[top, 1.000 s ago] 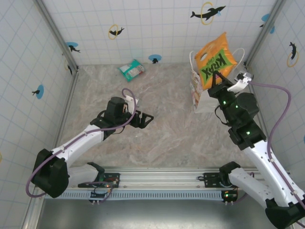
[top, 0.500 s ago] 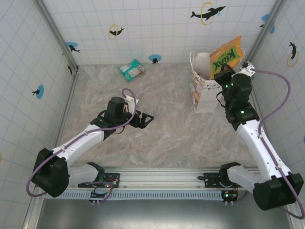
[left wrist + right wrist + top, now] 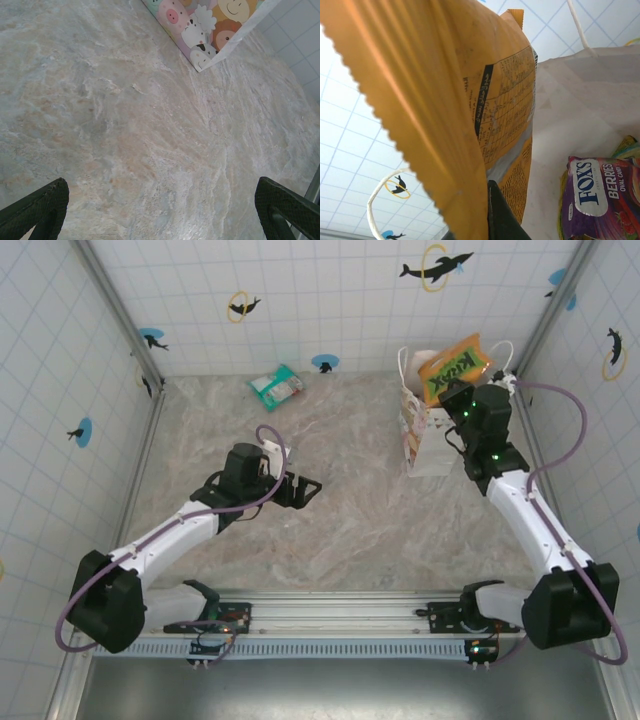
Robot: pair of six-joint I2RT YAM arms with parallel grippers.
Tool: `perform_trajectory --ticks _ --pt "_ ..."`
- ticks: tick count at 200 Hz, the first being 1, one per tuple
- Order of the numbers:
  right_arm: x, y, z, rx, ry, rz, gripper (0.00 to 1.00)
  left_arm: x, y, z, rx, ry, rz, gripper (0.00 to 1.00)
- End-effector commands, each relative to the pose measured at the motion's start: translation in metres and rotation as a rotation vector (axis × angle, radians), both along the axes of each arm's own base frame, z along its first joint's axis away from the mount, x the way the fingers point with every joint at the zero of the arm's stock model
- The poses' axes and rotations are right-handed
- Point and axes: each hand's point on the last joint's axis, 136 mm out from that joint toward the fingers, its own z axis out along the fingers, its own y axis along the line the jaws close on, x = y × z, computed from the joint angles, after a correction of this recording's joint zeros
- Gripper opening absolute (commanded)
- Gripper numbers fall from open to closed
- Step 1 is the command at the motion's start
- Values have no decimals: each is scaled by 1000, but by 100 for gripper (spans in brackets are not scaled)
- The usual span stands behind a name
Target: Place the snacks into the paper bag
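At the far right of the desk (image 3: 350,540), the large orange packet (image 3: 455,367) hangs over the mouth of the paper bag (image 3: 428,445), with the right jaws clamped on it. The right wrist view shows one dark finger (image 3: 501,215) against the foil and a purple packet (image 3: 597,200), partly cut off, inside the bag. The left jaws stand wide apart over bare desk, holding nothing, their bases cut off at the frame's corners; a teal-white packet (image 3: 276,386) lies by the far wall.
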Motion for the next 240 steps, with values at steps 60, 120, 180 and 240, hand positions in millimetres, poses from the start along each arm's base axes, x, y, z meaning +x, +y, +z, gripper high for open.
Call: perform_trajectory --ticks 60,120,180,240 --pt "30 -3 10 58 -55 -9 0 7 -3 3 1 -8 7 98" --pt "45 -7 19 68 -77 -14 0 9 -3 4 2 -11 13 98" --pt "54 -10 8 49 -51 -27 0 10 -3 2 4 -7 19 98" --pt "50 -16 -8 -3 -17 -48 0 9 -2 -1 14 -4 18 98"
